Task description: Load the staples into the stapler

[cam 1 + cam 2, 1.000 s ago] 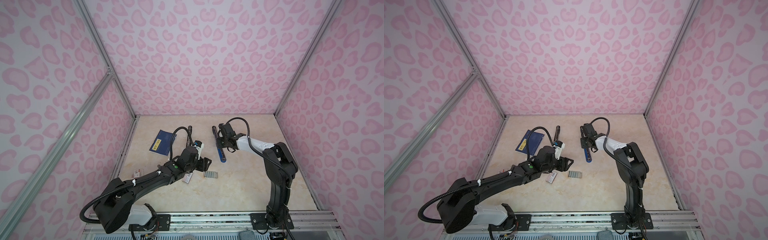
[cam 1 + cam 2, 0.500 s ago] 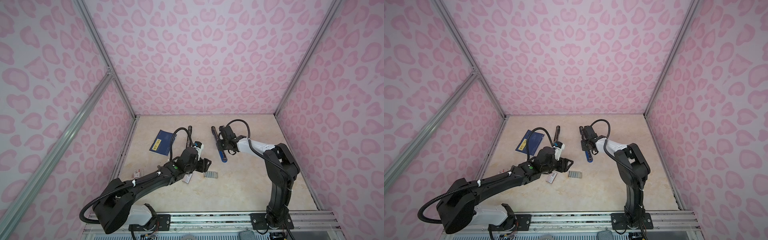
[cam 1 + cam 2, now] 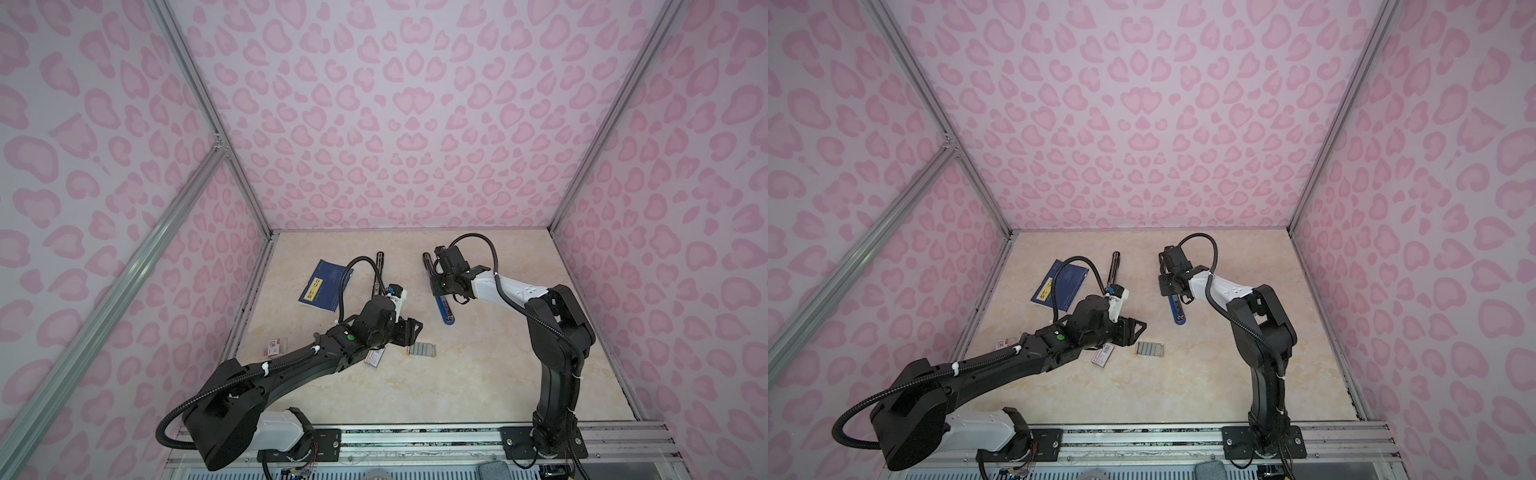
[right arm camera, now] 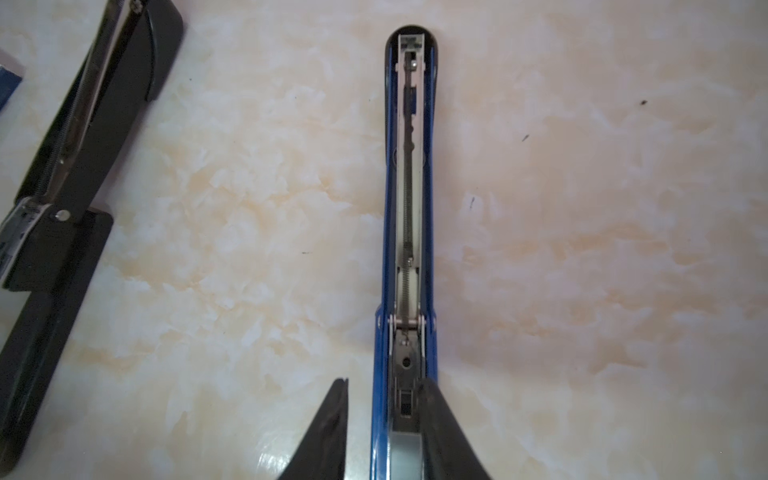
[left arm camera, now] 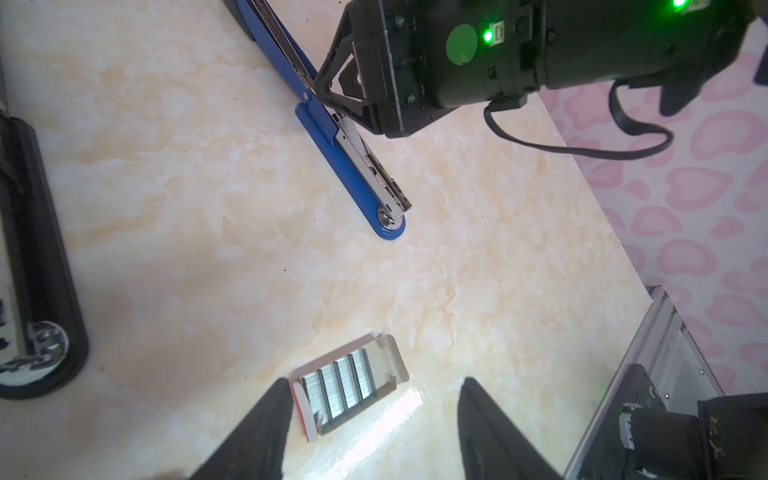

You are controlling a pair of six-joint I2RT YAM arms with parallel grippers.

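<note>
1. Spread wide and empty: left pincer point(image 3: 417, 328), poised just at 12 o'clock of the staples point(image 3: 422, 350) in a top view; far nearer than the right arm point(image 3: 552, 328).
2. Thin grey ribbed metal strips, side by side in a shallow card tray point(image 5: 397, 365); strips roughly 12-to-6.
3. Parted, not pinching: right pincer point(image 4: 384, 384), straddling the stapler point(image 4: 409, 187) near its hinge.
4. Blue, folded open, steel channel up; long axis 11-to-5, at 1 o'clock from the staples.
</note>
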